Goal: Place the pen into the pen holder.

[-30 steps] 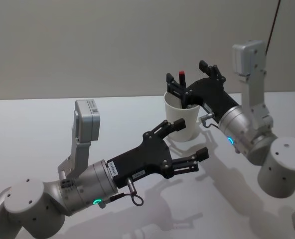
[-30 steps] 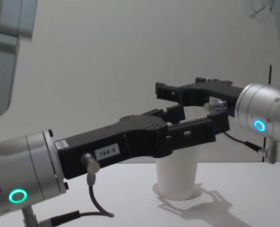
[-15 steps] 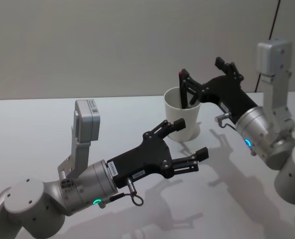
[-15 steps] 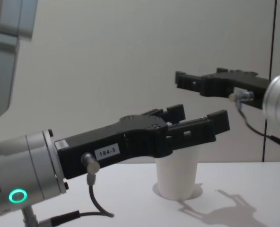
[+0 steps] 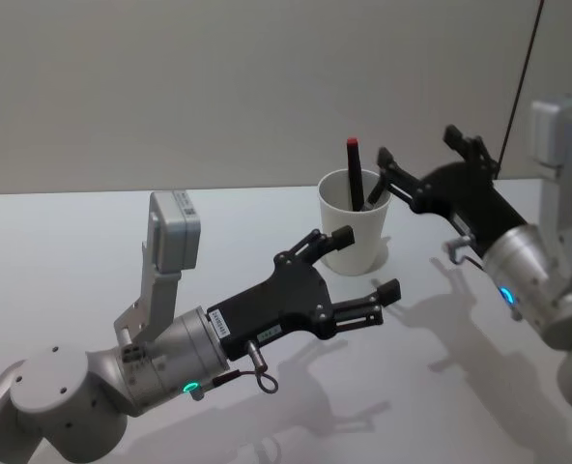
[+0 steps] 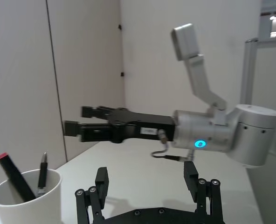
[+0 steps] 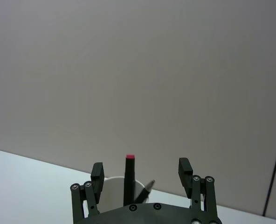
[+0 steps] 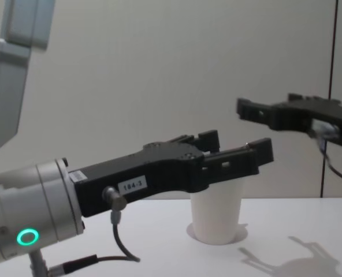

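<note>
The pen holder, a white paper cup (image 5: 352, 235), stands on the table at centre back. A black pen with a red cap (image 5: 354, 172) stands in it, leaning on the rim beside a second dark pen (image 5: 376, 191). My right gripper (image 5: 416, 145) hovers open and empty just right of the cup, above rim height. In the right wrist view the right gripper (image 7: 141, 168) has the cup (image 7: 111, 189) and the red-capped pen (image 7: 128, 179) beyond its fingers. My left gripper (image 5: 366, 263) is open and empty, in front of the cup. In the chest view the left gripper (image 8: 237, 144) hides the cup's (image 8: 216, 214) top.
The white table (image 5: 93, 242) is bare to the left and in front. A plain wall rises close behind the cup. From the left wrist view the right gripper (image 6: 77, 120) shows beyond the cup (image 6: 26, 203). A dark wall seam runs down at the back right.
My right gripper has drawn back to the right, away from the cup's mouth. The red-capped pen it stood over now rests free in the cup. The left arm barely shifted.
</note>
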`<state>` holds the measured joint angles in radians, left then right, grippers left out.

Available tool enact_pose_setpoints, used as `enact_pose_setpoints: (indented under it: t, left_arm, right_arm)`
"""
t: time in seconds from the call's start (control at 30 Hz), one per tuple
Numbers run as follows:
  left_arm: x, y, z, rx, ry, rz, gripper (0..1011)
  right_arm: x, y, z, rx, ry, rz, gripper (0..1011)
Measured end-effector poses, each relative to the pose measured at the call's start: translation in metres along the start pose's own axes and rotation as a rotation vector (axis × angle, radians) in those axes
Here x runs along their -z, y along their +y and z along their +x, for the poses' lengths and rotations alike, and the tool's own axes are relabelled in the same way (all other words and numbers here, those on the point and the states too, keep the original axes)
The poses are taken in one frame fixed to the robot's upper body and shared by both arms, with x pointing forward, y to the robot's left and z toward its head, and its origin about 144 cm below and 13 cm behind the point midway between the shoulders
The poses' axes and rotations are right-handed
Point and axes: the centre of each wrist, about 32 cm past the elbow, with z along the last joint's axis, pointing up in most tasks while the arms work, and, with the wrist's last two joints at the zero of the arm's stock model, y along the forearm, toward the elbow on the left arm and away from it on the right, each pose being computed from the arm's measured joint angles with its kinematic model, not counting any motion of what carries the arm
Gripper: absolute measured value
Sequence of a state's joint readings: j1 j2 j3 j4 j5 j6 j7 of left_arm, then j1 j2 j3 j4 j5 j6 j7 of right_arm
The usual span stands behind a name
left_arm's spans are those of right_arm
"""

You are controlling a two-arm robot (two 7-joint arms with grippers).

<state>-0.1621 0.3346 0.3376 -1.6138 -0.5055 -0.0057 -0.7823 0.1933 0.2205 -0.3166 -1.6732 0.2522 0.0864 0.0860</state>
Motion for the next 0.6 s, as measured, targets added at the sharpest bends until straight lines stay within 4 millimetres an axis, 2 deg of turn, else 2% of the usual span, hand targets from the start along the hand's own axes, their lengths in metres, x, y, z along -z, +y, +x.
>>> enact_pose_setpoints:
  t: [0.6]
  left_arm:
    - [-0.004, -0.008, -0.001, -0.201, -0.089, 0.072, 1001]
  right_arm:
    - [0.024, -0.059, 0.023, 0.070, -0.014, -0.058, 1002]
